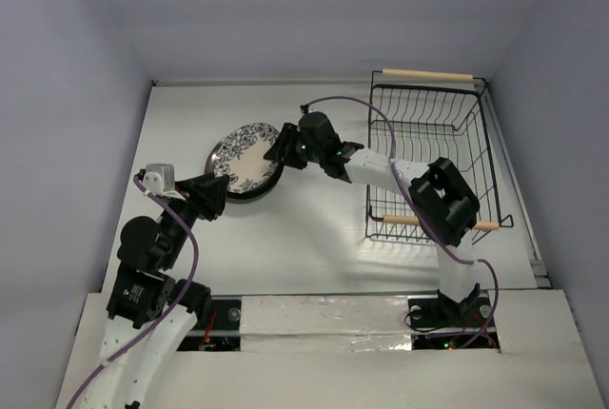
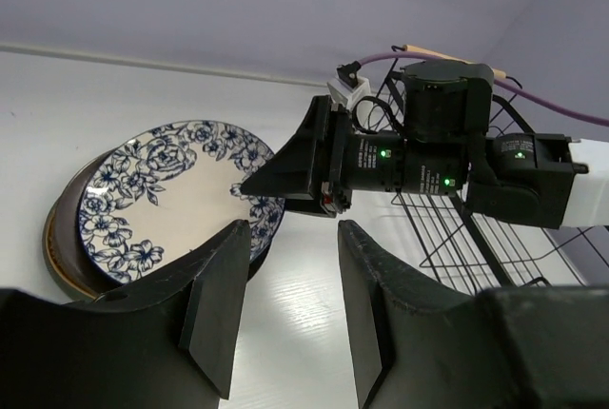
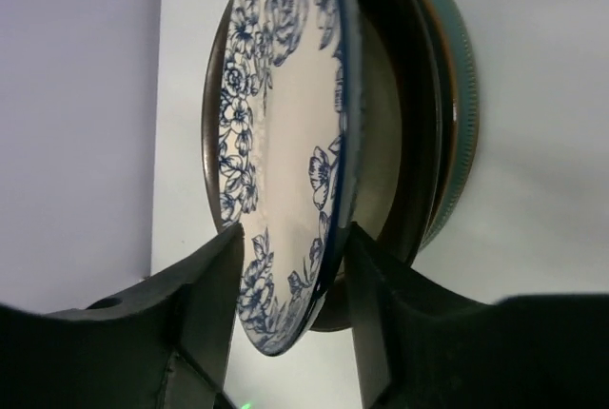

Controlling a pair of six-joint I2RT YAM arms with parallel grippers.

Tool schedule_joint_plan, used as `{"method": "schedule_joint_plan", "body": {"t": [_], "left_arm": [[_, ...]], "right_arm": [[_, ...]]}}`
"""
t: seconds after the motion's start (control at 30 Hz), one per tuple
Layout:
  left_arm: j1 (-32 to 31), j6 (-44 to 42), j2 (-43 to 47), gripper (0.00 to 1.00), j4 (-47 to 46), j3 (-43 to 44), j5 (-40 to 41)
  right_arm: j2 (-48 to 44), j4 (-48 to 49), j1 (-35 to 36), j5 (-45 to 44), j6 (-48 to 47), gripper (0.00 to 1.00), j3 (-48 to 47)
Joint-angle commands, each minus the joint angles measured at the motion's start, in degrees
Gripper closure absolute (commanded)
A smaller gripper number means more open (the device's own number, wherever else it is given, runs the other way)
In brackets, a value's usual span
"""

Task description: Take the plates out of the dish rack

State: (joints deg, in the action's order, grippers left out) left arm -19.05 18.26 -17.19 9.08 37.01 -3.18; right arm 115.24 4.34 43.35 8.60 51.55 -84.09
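The white plate with blue flowers (image 1: 245, 157) lies tilted on top of a stack at the table's left middle. In the right wrist view this plate (image 3: 285, 114) stands in front of the dark-rimmed plate (image 3: 395, 95), a tan rim (image 3: 447, 86) and the teal plate (image 3: 463, 95). My right gripper (image 1: 276, 150) is open, with its jaws on either side of the floral plate's near rim (image 3: 293, 266). My left gripper (image 1: 217, 195) is open and empty (image 2: 293, 276), low beside the stack's near edge. The black wire dish rack (image 1: 428, 74) at the right holds no plates.
The rack's near wooden handle (image 1: 400, 221) lies under the right arm's elbow. White walls close the table at the back and left. A seam edge runs along the right side (image 1: 519, 200).
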Motion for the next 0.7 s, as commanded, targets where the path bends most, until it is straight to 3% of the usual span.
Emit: {"method": "schedule_joint_plan", "body": {"t": [0.0,0.2,0.47,0.67], "left_arm": [[0.59,0.02,-0.48,0.61,-2.05,2.1,-0.42],[0.59,0.02,-0.65,0.6,-1.96,2.18,-0.07],[0.59,-0.07,-0.74,0.49,-2.31,2.62,1.16],[0.59,0.2,-1.26,0.24,-1.96,4.2,2.65]], "right_arm": [[-2.3,0.33,1.38,-1.22,-3.12,0.39,-3.1],[-5.37,-3.19,2.97,-4.9,-6.37,0.02,0.5],[-11.96,-8.73,3.49,-10.43,-11.64,0.0,4.72],[-19.78,-7.51,3.49,-12.73,-13.4,0.03,13.84]]}}
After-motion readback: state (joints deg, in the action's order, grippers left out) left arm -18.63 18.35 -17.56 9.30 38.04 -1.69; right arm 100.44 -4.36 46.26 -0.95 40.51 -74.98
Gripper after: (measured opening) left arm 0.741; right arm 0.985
